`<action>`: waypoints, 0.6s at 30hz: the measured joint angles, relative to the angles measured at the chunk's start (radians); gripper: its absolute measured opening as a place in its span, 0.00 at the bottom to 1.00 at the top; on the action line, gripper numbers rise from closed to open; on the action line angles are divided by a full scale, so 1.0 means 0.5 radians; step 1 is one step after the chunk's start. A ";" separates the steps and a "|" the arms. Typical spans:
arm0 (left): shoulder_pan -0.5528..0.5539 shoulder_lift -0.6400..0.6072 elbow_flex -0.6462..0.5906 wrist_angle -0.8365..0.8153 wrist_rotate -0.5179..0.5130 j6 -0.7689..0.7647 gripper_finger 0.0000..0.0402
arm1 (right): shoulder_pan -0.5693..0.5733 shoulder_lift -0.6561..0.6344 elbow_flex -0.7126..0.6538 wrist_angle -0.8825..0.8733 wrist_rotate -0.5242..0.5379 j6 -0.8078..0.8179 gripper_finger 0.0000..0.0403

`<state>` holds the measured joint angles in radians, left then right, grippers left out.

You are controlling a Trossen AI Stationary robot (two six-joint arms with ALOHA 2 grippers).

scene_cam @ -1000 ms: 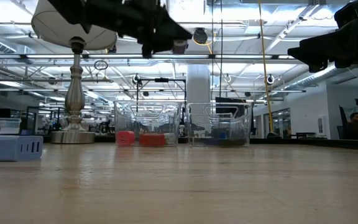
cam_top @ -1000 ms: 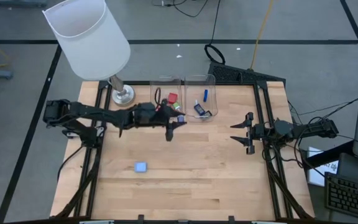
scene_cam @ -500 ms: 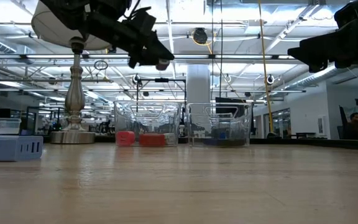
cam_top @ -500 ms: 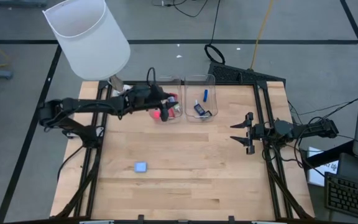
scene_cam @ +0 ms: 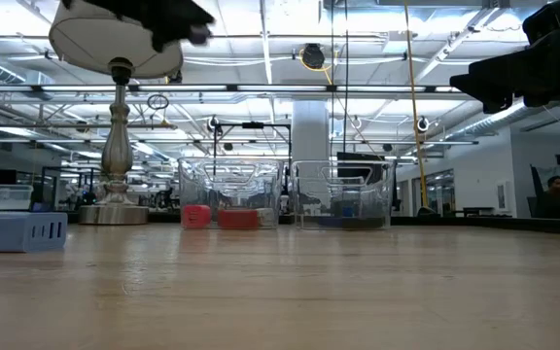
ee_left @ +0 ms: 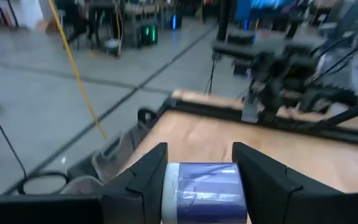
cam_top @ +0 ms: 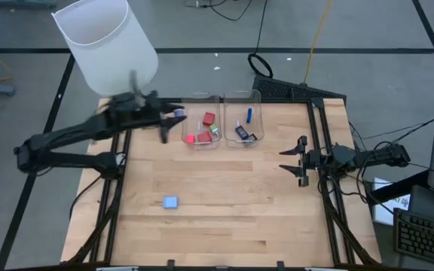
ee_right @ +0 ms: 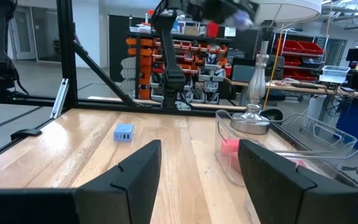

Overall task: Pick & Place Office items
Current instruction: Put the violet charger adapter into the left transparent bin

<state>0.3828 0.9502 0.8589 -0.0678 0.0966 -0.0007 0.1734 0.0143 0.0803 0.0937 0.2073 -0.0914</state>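
Left gripper (cam_top: 173,120) is raised above the surface (cam_top: 224,196), just left of the left bin (cam_top: 202,129), near the lamp (cam_top: 108,45). In the left wrist view its fingers (ee_left: 143,177) are clamped on a blue-and-white piece (ee_left: 207,190).

Left bin holds red pieces (cam_top: 208,118) and a green one (cam_top: 215,131). Right bin (cam_top: 243,120) holds a dark blue piece (cam_top: 249,114) and a black one (cam_top: 243,134).

A light blue piece (cam_top: 170,202) lies alone on the surface, well apart from the bins.

Right gripper (cam_top: 292,159) waits at the right edge, fingers (ee_right: 135,171) apart, empty.
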 joint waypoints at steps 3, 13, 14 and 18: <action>-0.028 -0.271 -0.003 -0.183 -0.004 -0.003 0.40 | 0.001 0.000 0.000 0.000 0.000 0.000 0.52; -0.174 -0.924 -0.685 0.015 -0.201 -0.173 0.44 | 0.000 0.000 0.000 0.000 0.000 0.000 0.51; -0.178 -0.963 -0.775 0.081 -0.205 -0.198 0.45 | 0.000 0.000 0.000 0.000 0.000 0.000 0.51; -0.197 -1.016 -1.150 0.538 -0.193 -0.296 0.44 | 0.000 0.000 0.000 0.000 0.000 0.000 0.51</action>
<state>0.2843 0.4421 0.2840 0.2014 0.0003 -0.1488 0.1734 0.0144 0.0803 0.0937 0.2073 -0.0912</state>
